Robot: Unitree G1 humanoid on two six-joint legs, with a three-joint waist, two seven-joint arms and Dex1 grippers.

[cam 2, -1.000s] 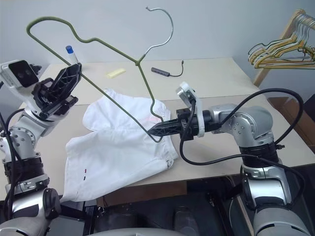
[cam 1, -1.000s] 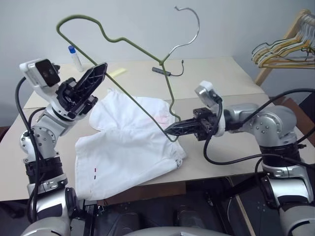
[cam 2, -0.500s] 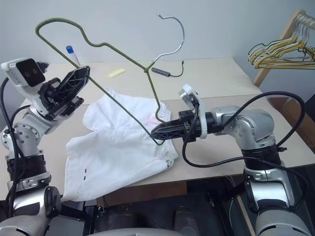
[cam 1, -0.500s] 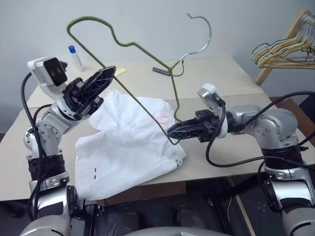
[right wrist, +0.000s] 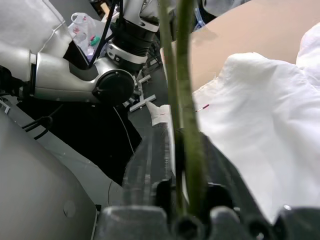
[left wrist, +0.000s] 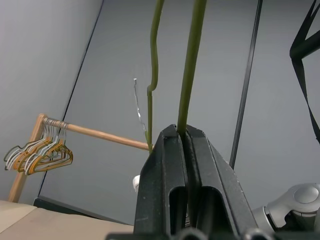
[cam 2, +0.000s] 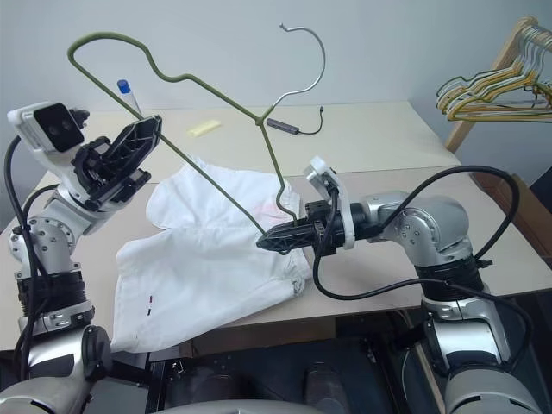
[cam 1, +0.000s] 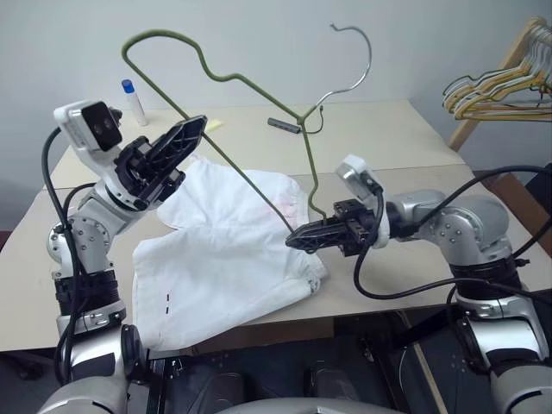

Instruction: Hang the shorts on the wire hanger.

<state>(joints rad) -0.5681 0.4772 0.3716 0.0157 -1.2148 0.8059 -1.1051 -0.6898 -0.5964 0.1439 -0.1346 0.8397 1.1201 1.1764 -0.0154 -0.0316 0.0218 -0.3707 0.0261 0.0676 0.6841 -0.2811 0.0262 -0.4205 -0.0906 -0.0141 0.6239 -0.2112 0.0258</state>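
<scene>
Above the table (cam 1: 405,138), the wire hanger (cam 1: 233,168) is held aloft, both pincers clamped on it: left gripper (cam 1: 191,131) at nine o'clock, right gripper (cam 1: 297,239) at five. The shorts (cam 1: 224,250) lie flat beneath, not yet threaded; hanging appears barely begun.

A beige table (cam 1: 405,138) made of two tops pushed together spans the scene, and at its eleven o'clock corner a white tube with a blue cap (cam 1: 133,101) stands upright near the grey wall (cam 1: 259,34), with a pale yellow slip (cam 1: 210,126), perhaps a sticky note, lying flat a little toward the centre from it. Near twelve o'clock a thin black cable with a small grey adapter (cam 1: 285,125) lies on the far top. At two o'clock, off the table's edge, a bunch of yellow and pale hangers (cam 1: 496,90) hangs on a wooden rack (cam 1: 466,129).
</scene>
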